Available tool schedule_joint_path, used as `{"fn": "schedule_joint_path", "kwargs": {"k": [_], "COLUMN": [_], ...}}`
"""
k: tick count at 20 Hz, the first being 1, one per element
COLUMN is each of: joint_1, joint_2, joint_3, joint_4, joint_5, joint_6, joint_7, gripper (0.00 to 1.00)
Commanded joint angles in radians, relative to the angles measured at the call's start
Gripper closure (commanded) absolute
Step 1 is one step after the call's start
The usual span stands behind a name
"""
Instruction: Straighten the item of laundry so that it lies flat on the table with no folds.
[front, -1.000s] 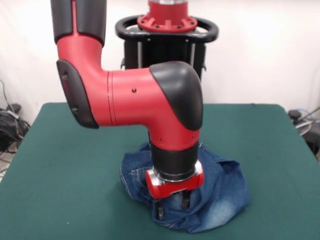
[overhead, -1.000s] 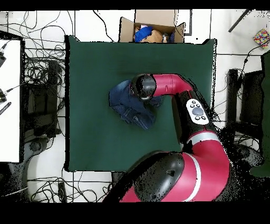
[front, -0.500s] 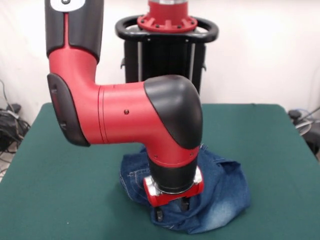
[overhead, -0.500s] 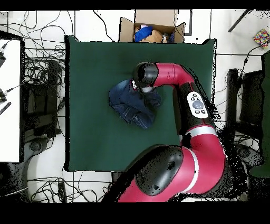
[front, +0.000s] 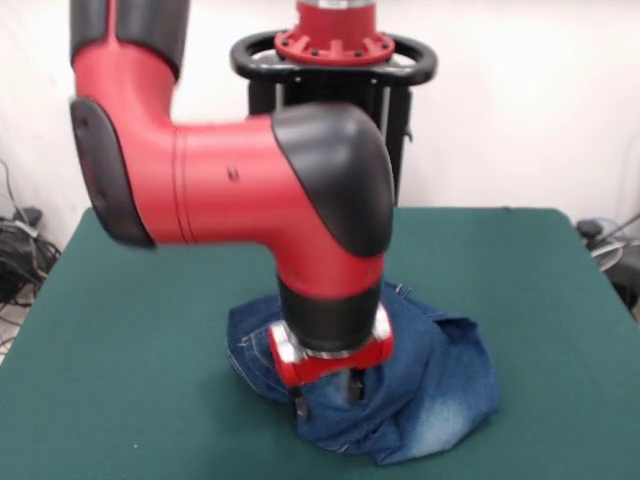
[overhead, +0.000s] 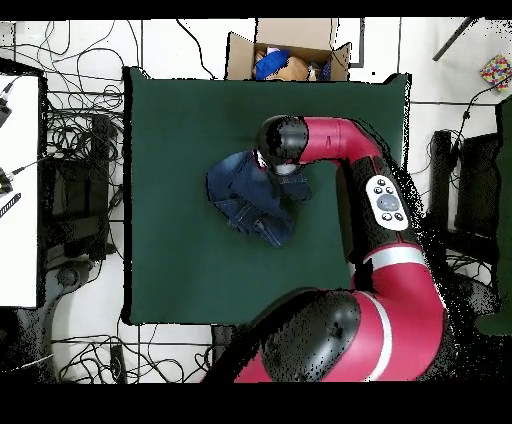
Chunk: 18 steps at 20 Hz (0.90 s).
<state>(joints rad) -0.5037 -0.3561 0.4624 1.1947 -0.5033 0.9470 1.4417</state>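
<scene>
Front view: arm (front: 250, 190) bends down, hand (front: 325, 392) on crumpled jeans (front: 430, 390).

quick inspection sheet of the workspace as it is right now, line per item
surface: table with dark green cloth, bare around the heap
job's things: jeans bunched in a crumpled heap near the middle, many folds, not flat
clutter: nothing seen on the table
grippers: gripper down on the jeans, fingers apart against the denim
cables: tangled cables on the floor beside the table
surroundings: open cardboard box with stuff inside at one table edge, white wall behind the robot
</scene>
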Motion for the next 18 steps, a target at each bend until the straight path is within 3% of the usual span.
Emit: {"fn": "schedule_joint_path", "kwargs": {"k": [1, 9, 18], "joint_1": [-0.026, -0.026, -0.057], "joint_2": [-0.312, -0.417, -0.536], "joint_3": [0.015, 0.010, -0.015], "joint_4": [0.136, 0.185, 0.464], "joint_5": [0.059, 0.089, 0.129], "joint_6": [0.163, 0.261, 0.073], "joint_7": [-0.129, -0.102, -0.005], "gripper": [0.00, 0.00, 0.00]}}
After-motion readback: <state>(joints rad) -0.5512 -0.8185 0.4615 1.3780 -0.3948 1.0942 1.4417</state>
